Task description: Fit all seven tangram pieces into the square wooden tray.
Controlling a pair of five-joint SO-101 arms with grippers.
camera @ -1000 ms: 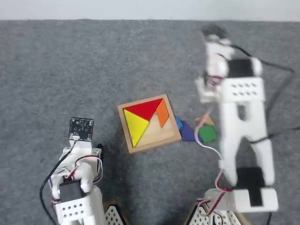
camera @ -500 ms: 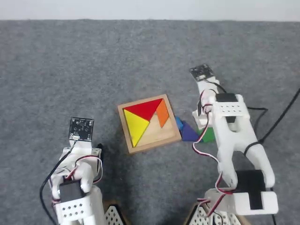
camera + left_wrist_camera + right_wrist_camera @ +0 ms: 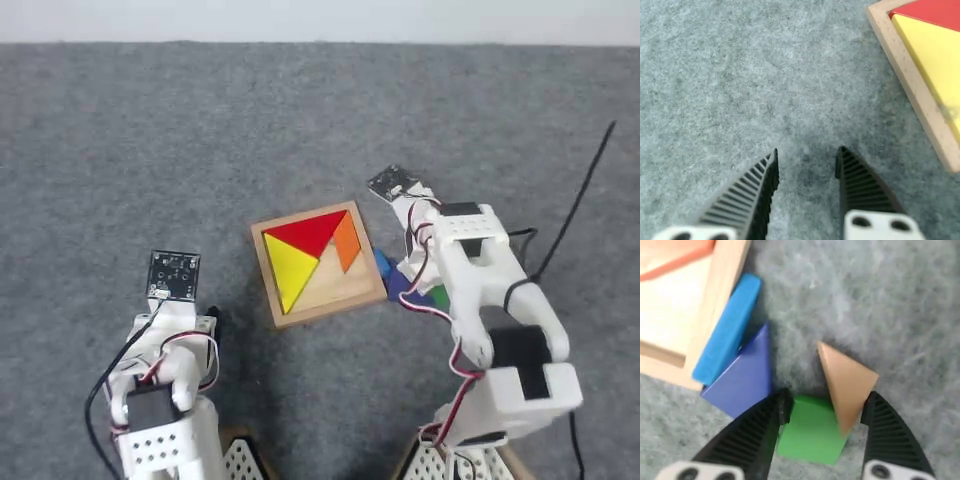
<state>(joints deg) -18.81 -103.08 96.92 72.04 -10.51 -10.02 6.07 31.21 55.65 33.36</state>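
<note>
Hovering open, the right gripper (image 3: 827,401) straddles the green square piece (image 3: 810,435) near the wooden tray (image 3: 722,285); light, rigid and smooth, it probably wants pinching across opposite flat edges.

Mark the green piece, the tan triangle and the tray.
Green piece (image 3: 812,432), right wrist view, middle of its top face.
Tan triangle (image 3: 846,380), right wrist view, middle of its top face.
Tray (image 3: 335,285), high view, bare floor.

no readable text, no labels, no numbers on anything
</note>
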